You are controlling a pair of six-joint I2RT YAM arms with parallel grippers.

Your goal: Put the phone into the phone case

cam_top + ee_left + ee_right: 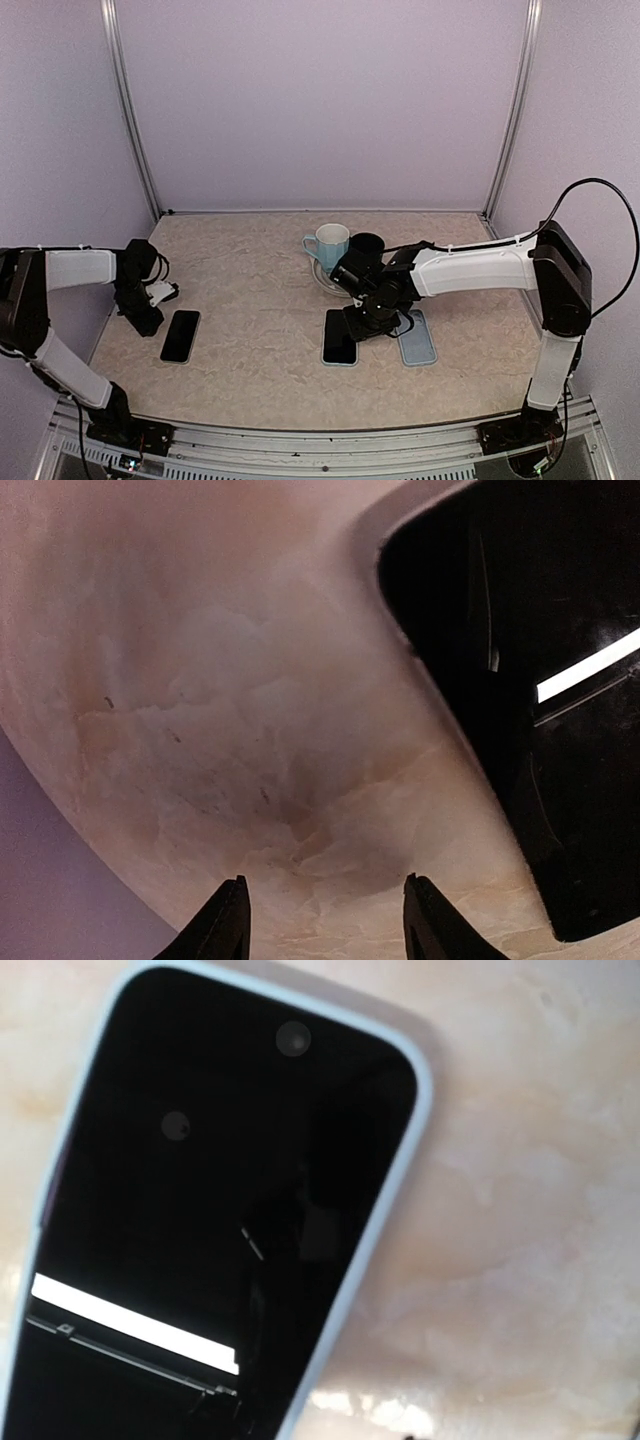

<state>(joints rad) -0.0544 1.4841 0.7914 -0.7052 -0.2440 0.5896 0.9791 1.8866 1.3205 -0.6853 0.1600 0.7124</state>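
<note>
A black phone [339,338] lies flat near the table's middle, and in the right wrist view this phone [200,1210] is framed by the rim of a pale blue phone case [405,1150]. My right gripper [372,318] hovers low over its far end. Its fingers do not show in the right wrist view. To its right lies a second pale blue case [417,338], with nothing in it. At the left a second black phone [180,336] rests on the table. My left gripper [150,314] is just beside it, its fingertips [232,920] apart over bare table, and that phone [540,680] fills the right of the left wrist view.
A light blue mug [328,244] and a black cup [367,246] stand on a plate [322,278] behind the right gripper. The left table edge [40,810] is close to the left gripper. Purple walls enclose the table.
</note>
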